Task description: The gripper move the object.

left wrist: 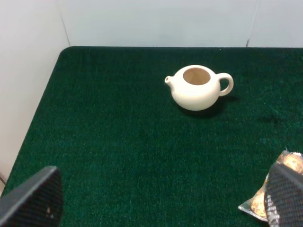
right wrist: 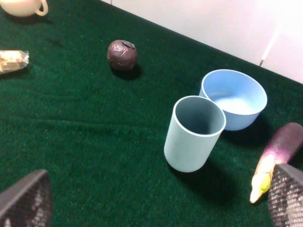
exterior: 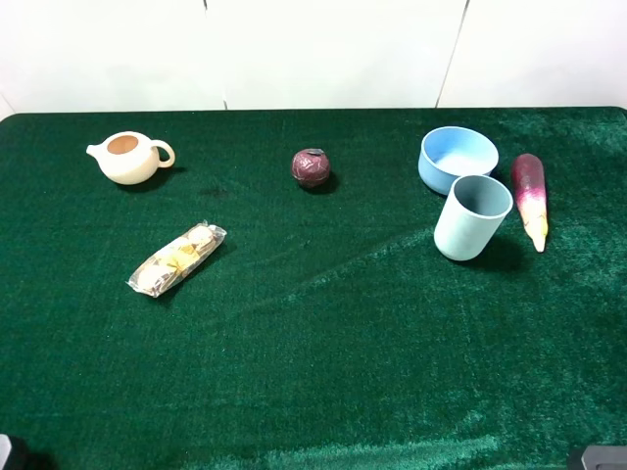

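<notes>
The tall pale blue-green cup (exterior: 472,217) stands upright on the green cloth at the right, just in front of the squat light-blue bowl (exterior: 458,159). In the right wrist view the cup (right wrist: 194,135) is ahead of my right gripper (right wrist: 156,198), clear of it. That gripper is open and empty, with its black fingertips (right wrist: 26,201) wide apart. My left gripper (left wrist: 158,198) is also open and empty, high over the cloth at the left, far from the cup. Only dark corners of the arms show at the bottom edge of the exterior view.
A purple eggplant (exterior: 530,199) lies right of the cup and bowl. A dark red ball (exterior: 312,167) sits mid-table. A cream teapot (exterior: 128,157) is far left, with a snack packet (exterior: 177,258) in front of it. A white wall bounds the table's far edge.
</notes>
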Available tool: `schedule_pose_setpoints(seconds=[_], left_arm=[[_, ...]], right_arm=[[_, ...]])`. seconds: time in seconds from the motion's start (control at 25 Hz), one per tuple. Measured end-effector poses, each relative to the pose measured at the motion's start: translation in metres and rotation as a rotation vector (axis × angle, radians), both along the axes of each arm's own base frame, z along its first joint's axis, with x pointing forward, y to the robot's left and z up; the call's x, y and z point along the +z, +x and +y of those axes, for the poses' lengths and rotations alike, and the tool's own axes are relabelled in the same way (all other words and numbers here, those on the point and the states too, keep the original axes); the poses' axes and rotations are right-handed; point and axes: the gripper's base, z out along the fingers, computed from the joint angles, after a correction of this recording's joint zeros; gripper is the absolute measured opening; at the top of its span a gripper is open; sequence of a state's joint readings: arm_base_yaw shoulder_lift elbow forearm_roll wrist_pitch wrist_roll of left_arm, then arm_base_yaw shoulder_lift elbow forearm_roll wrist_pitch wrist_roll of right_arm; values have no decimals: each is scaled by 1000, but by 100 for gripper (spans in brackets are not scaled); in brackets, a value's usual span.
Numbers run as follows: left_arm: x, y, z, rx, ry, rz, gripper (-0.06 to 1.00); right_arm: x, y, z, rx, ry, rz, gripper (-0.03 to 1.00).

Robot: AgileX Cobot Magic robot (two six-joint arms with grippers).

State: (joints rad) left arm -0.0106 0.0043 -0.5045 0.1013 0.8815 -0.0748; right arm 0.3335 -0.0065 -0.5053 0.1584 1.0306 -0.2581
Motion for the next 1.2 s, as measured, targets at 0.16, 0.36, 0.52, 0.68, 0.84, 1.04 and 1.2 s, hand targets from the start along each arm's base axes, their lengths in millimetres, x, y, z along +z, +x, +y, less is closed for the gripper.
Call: schedule_pose_setpoints(seconds=[0.16,0.36,0.52,0.68,0.84,1.04,1.2], left_arm=[[0,0,0,0,0,0,84],[0,0,0,0,0,0,84],[0,0,0,0,0,0,84],[0,0,0,0,0,0,84],[0,0,0,0,0,0,84],[0,0,0,0,0,0,84],[0,0,0,0,0,0,84]], right_arm=[[0,1,1,-109,0,0,69],[0,2,2,-213,2,1,69],[0,3,2,-255,2,1,69],[0,3,2,-258,2,1,69],[0,3,2,-258,2,1,69],[0,3,2,-258,2,1,69],[0,3,2,-258,3,0,69]])
